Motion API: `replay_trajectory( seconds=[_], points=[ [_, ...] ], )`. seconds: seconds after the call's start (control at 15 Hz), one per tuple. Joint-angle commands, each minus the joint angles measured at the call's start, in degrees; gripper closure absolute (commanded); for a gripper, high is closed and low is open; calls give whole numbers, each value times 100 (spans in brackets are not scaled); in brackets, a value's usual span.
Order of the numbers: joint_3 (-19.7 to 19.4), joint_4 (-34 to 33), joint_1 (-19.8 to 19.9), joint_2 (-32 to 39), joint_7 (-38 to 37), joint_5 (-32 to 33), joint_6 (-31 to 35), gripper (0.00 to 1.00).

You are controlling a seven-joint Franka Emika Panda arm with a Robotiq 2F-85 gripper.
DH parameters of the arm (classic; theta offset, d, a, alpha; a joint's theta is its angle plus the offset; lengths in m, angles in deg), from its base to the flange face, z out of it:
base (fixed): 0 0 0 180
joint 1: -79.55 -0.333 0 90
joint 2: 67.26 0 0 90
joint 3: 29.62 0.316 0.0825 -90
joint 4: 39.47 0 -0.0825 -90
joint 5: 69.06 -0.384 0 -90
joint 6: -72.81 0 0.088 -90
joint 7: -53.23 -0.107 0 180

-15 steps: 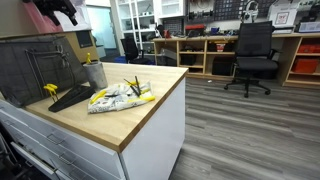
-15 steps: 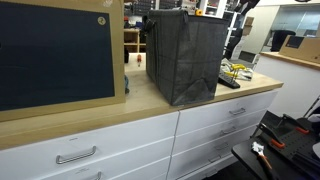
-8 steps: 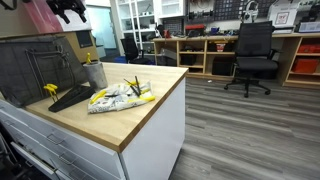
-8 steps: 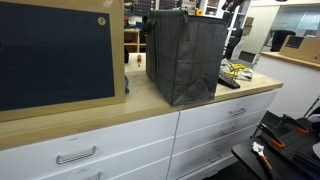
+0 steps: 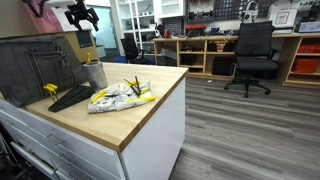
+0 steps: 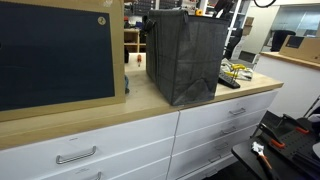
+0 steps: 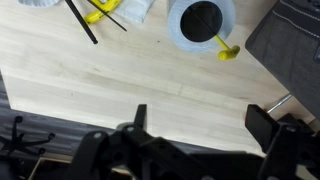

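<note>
- The wooden counter (image 5: 140, 115) fills the lower left of an exterior view. All the loose items sit toward its upper-left end, so they are grouped near the arm.
- A dark grey fabric bin (image 5: 30, 65) stands upright at the left edge. Its stiff walls seem to keep it up, and it flanks the smaller things.
- The gripper (image 5: 82, 14) hangs in the upper left corner, well above the counter and pointing down. In the wrist view its fingers (image 7: 140, 116) rise from the bottom edge, spread wide apart with only bare wood between them. It grasps nothing.
- A crumpled white bag (image 5: 115, 98) with yellow pieces lies flat at left centre, slumped as soft plastic would be.
- The cup (image 7: 201, 22), farther from the gripper than the bin, stands upright at the top centre of the wrist view, just beside the bin. It lies ahead of the open fingers and well apart from them.
- A yellow-handled tool (image 7: 228, 49) leans out over the cup's lower-right rim, which props it up.
</note>
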Motion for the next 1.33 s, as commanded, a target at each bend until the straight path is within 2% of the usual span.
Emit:
replay_trajectory(
  seconds=[0.0,0.53,0.73,0.8,1.27],
  points=[
    [191,-683,193,435,105,177,-569,0],
    [515,-1367,199,931,211,260,-1439,0],
    [581,-1421,243,959,321,288,-1483,0],
    [589,-1180,219,882,109,246,-1240,0],
    [590,-1249,245,900,197,255,-1298,0]
  ],
)
